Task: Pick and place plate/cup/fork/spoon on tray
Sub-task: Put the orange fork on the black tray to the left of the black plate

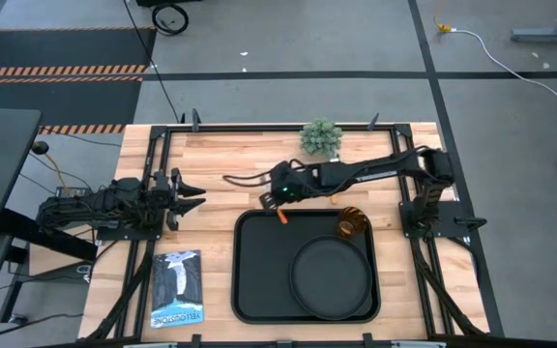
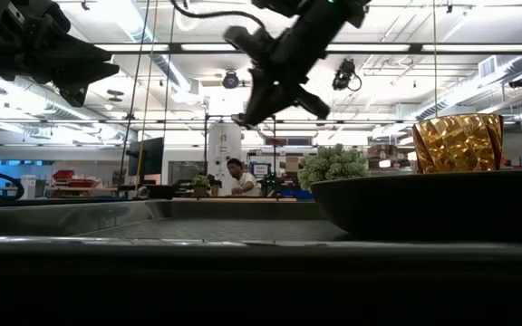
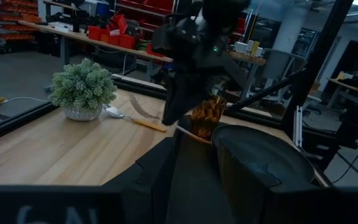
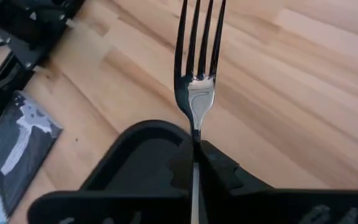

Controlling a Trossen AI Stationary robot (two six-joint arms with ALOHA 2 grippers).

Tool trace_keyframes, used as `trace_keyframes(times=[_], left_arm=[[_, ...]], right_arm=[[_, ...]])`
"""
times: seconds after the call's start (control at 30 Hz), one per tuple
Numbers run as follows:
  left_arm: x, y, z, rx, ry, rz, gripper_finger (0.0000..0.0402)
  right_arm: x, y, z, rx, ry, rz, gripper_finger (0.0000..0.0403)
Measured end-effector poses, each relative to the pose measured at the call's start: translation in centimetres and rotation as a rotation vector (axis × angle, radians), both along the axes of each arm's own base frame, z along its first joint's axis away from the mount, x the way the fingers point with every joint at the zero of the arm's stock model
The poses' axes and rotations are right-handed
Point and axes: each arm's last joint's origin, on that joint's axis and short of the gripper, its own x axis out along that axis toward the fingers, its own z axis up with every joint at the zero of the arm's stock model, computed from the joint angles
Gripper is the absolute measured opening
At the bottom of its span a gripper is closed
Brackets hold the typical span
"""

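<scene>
Pale butcher-block planks (image 1: 211,159) top the table, with a workshop of shelves and benches behind it. At the table's nine o'clock the left gripper (image 1: 190,196) waits over bare wood, fingers spread apart, with a booklet (image 1: 177,287) below it at seven o'clock. Moving right, the black tray (image 1: 259,290) fills the near centre. Over its ten o'clock corner hangs the right gripper (image 1: 271,200), fingers clamped on the fork (image 4: 197,93); the wrist view shows the pinch falling at the neck just behind the tines, which jut out past the tray rim over wood. I judge the fork light, stiff and slick, so a pinch on that thin neck could let it swivel; the broader orange handle looks the surer hold. Farther right, the round plate (image 1: 329,275) lies in the tray's four o'clock part, the amber cup (image 1: 352,224) at its two o'clock corner. A potted plant (image 1: 321,137) stands at the table's twelve o'clock, with the spoon (image 3: 129,116) just beside it.
</scene>
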Motion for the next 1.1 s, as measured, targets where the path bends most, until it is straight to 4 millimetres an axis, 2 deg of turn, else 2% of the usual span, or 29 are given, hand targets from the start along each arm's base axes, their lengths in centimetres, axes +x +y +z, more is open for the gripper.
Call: trace_keyframes(times=[0.27, 0.47, 0.73, 1.1], left_arm=[[0.0, 0.0, -0.1, 0.001, 0.009, 0.000, 0.0134], [0.0, 0.0, -0.2, 0.001, 0.023, 0.000, 0.0134], [0.0, 0.0, -0.2, 0.010, 0.021, 0.000, 0.0134], [0.0, 0.0, -0.2, 0.027, 0.023, 0.000, 0.0134]], right_arm=[[3.0, 2.8, 0.2, -0.007, 0.015, 0.039, 0.0020], [3.8, 5.6, 0.1, -0.012, 0.079, 0.017, 0.0020], [2.7, 8.9, -0.1, -0.017, 0.106, -0.093, 0.0020], [1.3, 11.1, -0.6, 0.026, 0.163, -0.176, 0.0018]])
